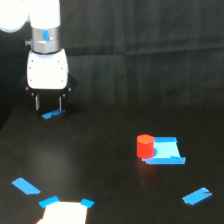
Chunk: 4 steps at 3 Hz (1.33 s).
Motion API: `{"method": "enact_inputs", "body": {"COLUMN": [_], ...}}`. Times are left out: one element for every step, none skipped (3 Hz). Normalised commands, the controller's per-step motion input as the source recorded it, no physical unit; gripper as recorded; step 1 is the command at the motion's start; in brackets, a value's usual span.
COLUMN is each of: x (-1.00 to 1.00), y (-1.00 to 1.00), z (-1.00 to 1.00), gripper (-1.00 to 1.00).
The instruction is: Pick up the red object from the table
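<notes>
Exterior view: my white-bodied gripper (48,103) hangs at the far end of the wide matte black table (115,90), its two thin dark fingers (36,102) pointing straight down with a clear narrow gap between them and nothing held. Directly beneath my fingertips lies a small strip of blue tape (52,114); whether my tips touch the surface I cannot tell.

The small bright red-orange block (145,145) stands on the table well apart from my gripper, toward the exterior view's right and nearer the camera. It sits against the left edge of a flat blue square piece (166,150), apparently touching it.

From the red block, another scrap of blue tape (197,195) lies nearer the camera and to the exterior view's right. Far to the block's left, near the bottom edge, are a blue tape strip (25,185) and a pale, overexposed rectangle (63,213) with blue tape at its upper corners.
</notes>
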Motion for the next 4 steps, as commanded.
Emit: {"method": "enact_inputs", "body": {"x": [1.00, 1.00, 1.00, 1.00], "y": [-0.62, -0.24, -0.71, -0.89], "z": [0.13, -0.86, -0.31, -0.57], "gripper": [1.00, 1.00, 1.00, -0.75]}}
